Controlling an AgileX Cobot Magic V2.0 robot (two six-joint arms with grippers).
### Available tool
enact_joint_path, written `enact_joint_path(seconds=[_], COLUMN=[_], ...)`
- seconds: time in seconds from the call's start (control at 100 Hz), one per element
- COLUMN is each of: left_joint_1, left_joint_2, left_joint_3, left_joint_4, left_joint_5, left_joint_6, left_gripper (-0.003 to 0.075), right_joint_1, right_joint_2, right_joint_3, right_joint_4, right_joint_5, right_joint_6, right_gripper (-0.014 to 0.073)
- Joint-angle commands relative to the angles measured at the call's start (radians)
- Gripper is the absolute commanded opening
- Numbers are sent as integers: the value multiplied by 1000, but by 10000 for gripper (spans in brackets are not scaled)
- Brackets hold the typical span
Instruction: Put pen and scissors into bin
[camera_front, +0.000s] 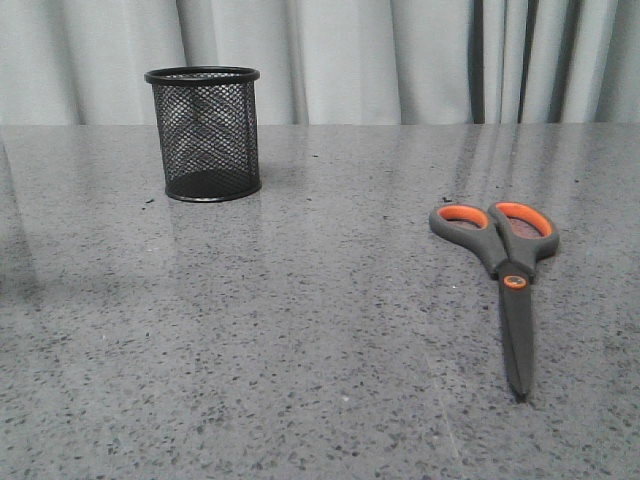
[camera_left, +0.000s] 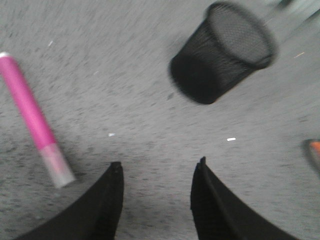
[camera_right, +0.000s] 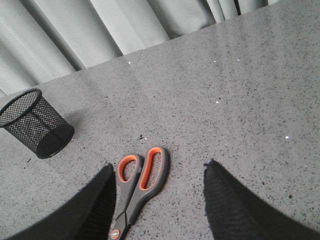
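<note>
The bin (camera_front: 205, 133) stands upright at the far left of the table and looks empty; it also shows in the left wrist view (camera_left: 220, 52) and the right wrist view (camera_right: 32, 124). The scissors (camera_front: 505, 262) lie flat and closed at the right, blades toward me; their handles show in the right wrist view (camera_right: 140, 179). The pink pen (camera_left: 35, 120) lies on the table in the left wrist view only, beside my open, empty left gripper (camera_left: 157, 167). My right gripper (camera_right: 159, 167) is open short of the scissors, pointing toward them, holding nothing. Only a blurred sliver of my left gripper shows at the left edge of the front view.
The table (camera_front: 300, 340) is a speckled grey stone surface. A pale curtain (camera_front: 400, 55) hangs behind its far edge. The left wrist view is blurred.
</note>
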Motion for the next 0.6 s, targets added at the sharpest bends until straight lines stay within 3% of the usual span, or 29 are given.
enact_joint_path(seconds=[0.0, 0.2, 0.4, 0.59], left_joint_1=[2, 2, 4, 31], left_joint_2=[133, 351, 409, 435], left_joint_3=[-152, -302, -307, -307], left_joint_4=[125, 211, 371, 392], left_joint_5=[70, 170, 164, 160], left_joint_6=[-111, -180, -364, -364], left_gripper=[289, 302, 307, 307], right_joint_1=[-5, -5, -5, -5], right_joint_2=[16, 16, 16, 16], right_joint_3=[-40, -40, -40, -40], right_joint_4=[-3, -3, -3, -3], right_joint_5=[-58, -52, -37, -21], right_joint_6=[-14, -14, -14, -14], right_gripper=[361, 361, 361, 361])
